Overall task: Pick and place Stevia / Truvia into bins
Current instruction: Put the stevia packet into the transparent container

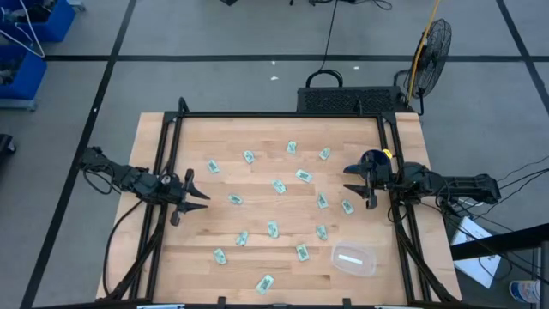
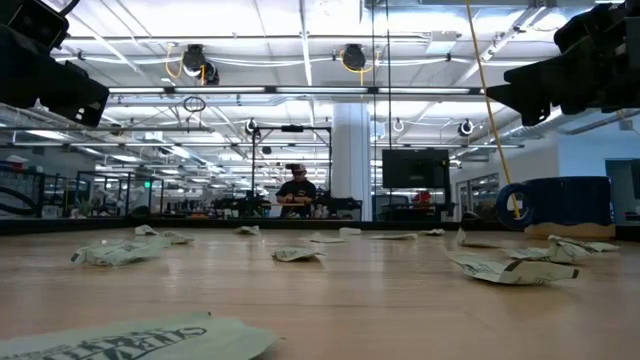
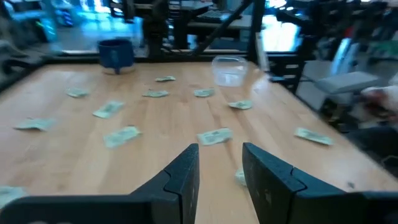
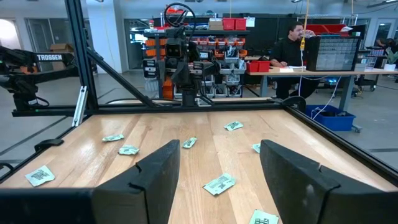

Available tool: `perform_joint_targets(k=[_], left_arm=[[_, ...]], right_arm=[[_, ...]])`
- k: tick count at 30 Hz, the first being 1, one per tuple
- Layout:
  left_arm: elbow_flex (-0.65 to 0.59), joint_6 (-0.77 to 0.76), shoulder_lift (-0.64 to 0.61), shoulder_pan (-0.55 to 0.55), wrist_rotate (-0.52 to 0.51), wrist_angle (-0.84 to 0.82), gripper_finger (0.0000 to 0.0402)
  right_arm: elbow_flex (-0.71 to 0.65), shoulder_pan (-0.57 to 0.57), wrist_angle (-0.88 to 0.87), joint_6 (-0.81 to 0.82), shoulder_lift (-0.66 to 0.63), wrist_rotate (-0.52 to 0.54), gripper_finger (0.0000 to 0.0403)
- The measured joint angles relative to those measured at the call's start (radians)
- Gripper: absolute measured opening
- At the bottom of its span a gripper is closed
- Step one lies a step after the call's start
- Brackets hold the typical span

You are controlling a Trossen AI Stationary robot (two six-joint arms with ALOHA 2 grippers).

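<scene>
Sachets (image 1: 271,228) scattered on table (image 1: 257,264) — both grippers open, empty.

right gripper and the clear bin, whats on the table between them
In the high view, one sachet lies just below the open right gripper; from there to the clear bin is bare wood.

Pale green sachets (image 1: 279,186); dark blue mug (image 1: 375,160).
</scene>
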Motion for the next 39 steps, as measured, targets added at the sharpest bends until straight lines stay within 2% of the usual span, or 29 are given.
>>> perform_joint_targets(k=[4, 7, 14, 23, 32, 39], left_arm=[[0.000, 0.077, 0.000, 0.000, -0.102, 0.012, 0.0129], [0.000, 0.084, 0.000, 0.000, -0.139, 0.035, 0.0129], [0.001, -0.066, 0.000, 0.000, -0.122, 0.127, 0.0129], [0.001, -0.041, 0.000, 0.000, -0.138, 0.322, 0.0129], [0.001, -0.020, 0.000, 0.000, -0.139, 0.338, 0.0129], [0.001, 0.002, 0.000, 0.000, -0.213, 0.338, 0.0129]], right_arm=[[0.000, 0.000, 0.000, 0.000, 0.000, 0.000, 0.0215], [0.000, 0.000, 0.000, 0.000, 0.000, 0.000, 0.0215], [0.000, 0.000, 0.000, 0.000, 0.000, 0.000, 0.0215], [0.000, 0.000, 0.000, 0.000, 0.000, 0.000, 0.0215], [0.000, 0.000, 0.000, 0.000, 0.000, 0.000, 0.0215], [0.000, 0.000, 0.000, 0.000, 0.000, 0.000, 0.0215]])
